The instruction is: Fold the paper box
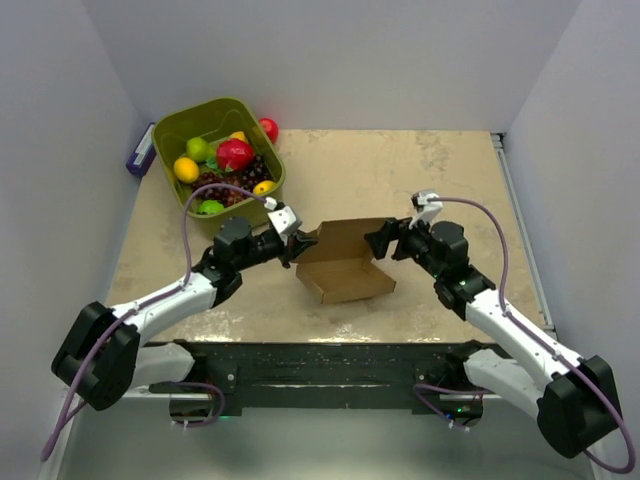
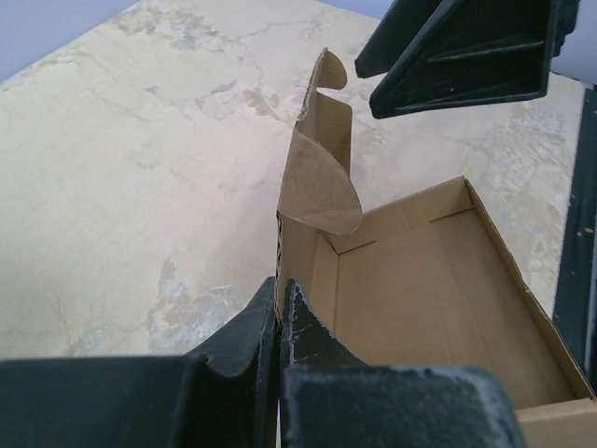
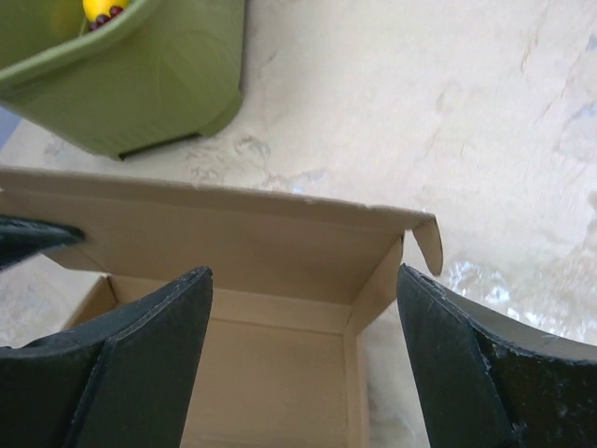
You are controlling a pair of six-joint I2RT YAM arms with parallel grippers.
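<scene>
Reaching inward, left fingers clamp the box wall; right fingers stand apart at its other end.

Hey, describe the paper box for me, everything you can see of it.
The paper box is plain brown corrugated cardboard, partly folded into a shallow open tray. Its back panel is raised along the far side and has rounded tabs at its ends. It sits in the middle of the beige table. The left gripper is shut on the left end of that raised panel. The right gripper is open at the box's right end, not gripping it.
</scene>
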